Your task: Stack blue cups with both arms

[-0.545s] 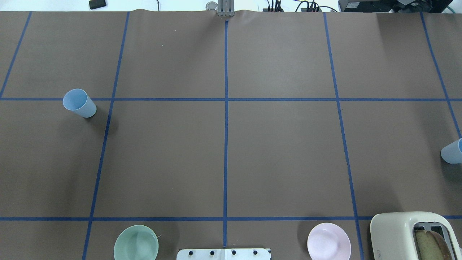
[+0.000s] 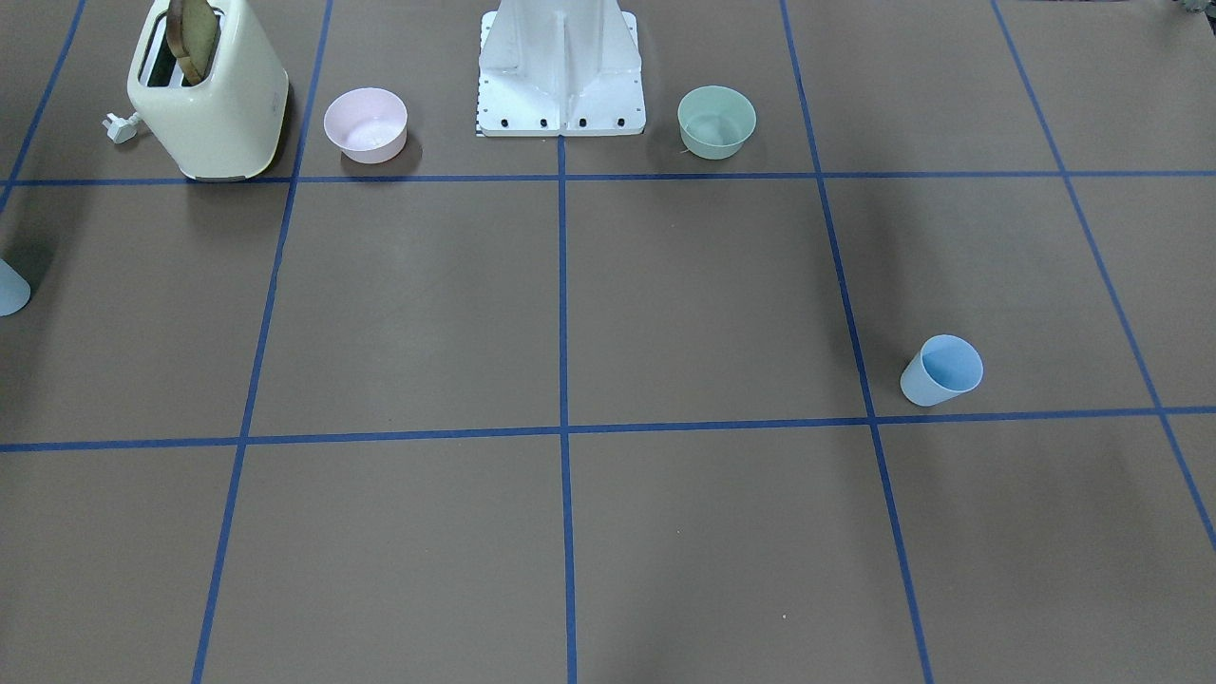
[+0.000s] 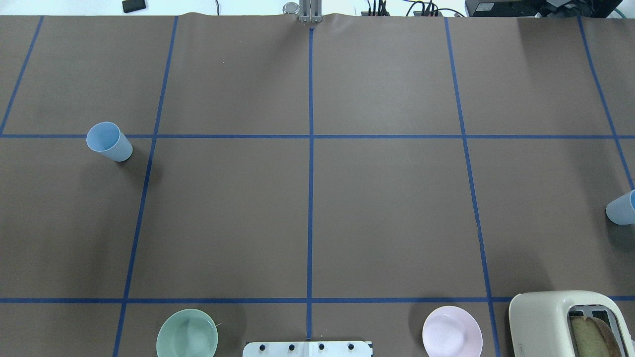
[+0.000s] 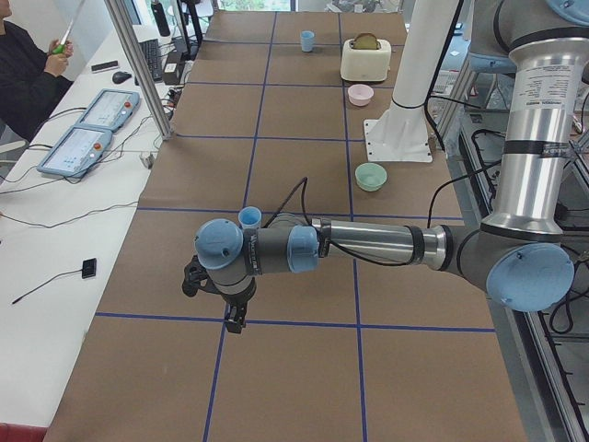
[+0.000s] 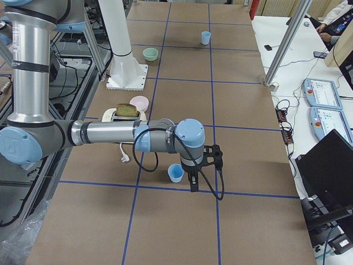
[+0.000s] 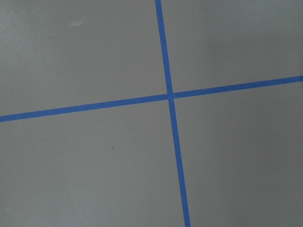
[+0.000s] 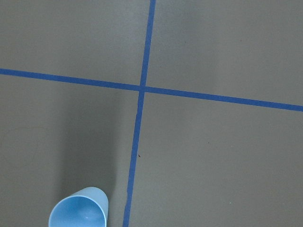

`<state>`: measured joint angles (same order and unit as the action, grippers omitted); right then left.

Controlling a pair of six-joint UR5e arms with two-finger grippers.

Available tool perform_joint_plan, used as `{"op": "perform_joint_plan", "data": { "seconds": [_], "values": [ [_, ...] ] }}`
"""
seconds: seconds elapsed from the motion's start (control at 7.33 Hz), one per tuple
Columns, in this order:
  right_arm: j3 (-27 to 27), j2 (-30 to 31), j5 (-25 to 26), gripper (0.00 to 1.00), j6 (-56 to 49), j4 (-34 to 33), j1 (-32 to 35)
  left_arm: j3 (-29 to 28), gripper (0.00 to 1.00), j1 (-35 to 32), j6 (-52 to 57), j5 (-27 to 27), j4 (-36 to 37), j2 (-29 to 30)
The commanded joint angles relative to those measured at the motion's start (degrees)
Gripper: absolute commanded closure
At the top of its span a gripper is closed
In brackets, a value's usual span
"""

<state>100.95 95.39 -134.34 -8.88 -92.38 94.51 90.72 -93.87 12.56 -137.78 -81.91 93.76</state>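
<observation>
Brown surface point(image 3: 387, 213) carried blue cups point(image 3: 109, 142) (probably light, slick); a rim pinch seemed best. Aperture of left gripper point(image 4: 230, 316) and right gripper point(image 5: 193, 184) was fully open.

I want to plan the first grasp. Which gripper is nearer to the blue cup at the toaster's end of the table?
Right. The right gripper hangs close beside that blue cup. The left gripper is far off at the opposite end, near the other blue cup.

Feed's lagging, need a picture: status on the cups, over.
Left gripper, right gripper each hovering near a cup; both open. Left cup, right cup upright, far apart, unstacked. Green bowl, pink bowl, toaster by the base, off the path.
</observation>
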Motion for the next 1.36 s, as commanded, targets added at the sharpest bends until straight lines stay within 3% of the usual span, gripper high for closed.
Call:
{"op": "perform_joint_plan", "data": {
  "seconds": [0.0, 0.27, 0.41, 0.55, 0.68, 0.82, 1.23],
  "values": [
    [-0.6, -0.9, -1.1, 0.00, -0.1, -0.1, -1.2, 2.6, 0.01, 2.4, -7.9, 0.0, -3.3, 0.0],
    [-0.4, -0.2, -1.1, 0.00, -1.0, -0.1, -3.2, 3.2, 0.01, 7.7, -17.1, 0.0, -10.3, -0.2],
    [-0.4, 1.1, -1.0, 0.08, -1.1, 0.0, -4.2, 4.2, 0.01, 10.3, -23.4, 0.0, -15.5, -2.1],
    [-0.4, 1.3, -1.0, 0.12, -1.1, 0.1, -4.9, 6.8, 0.01, 14.7, -34.2, 0.0, -22.5, -4.5],
    [-0.5, 2.7, -0.9, 0.09, -2.4, 2.3, -6.0, 7.5, 0.01, 19.7, -44.1, 0.1, -29.6, -5.5],
    [-0.7, 3.9, -0.8, 0.07, -1.3, 7.0, -7.1, 7.5, 0.01, 23.3, -49.9, 0.7, -32.2, -5.1],
    [-2.9, 4.5, -0.6, 0.08, 0.0, 10.4, -10.0, 6.8, 0.01, 27.8, -54.1, 3.4, -31.2, -0.4]
  ]
}}
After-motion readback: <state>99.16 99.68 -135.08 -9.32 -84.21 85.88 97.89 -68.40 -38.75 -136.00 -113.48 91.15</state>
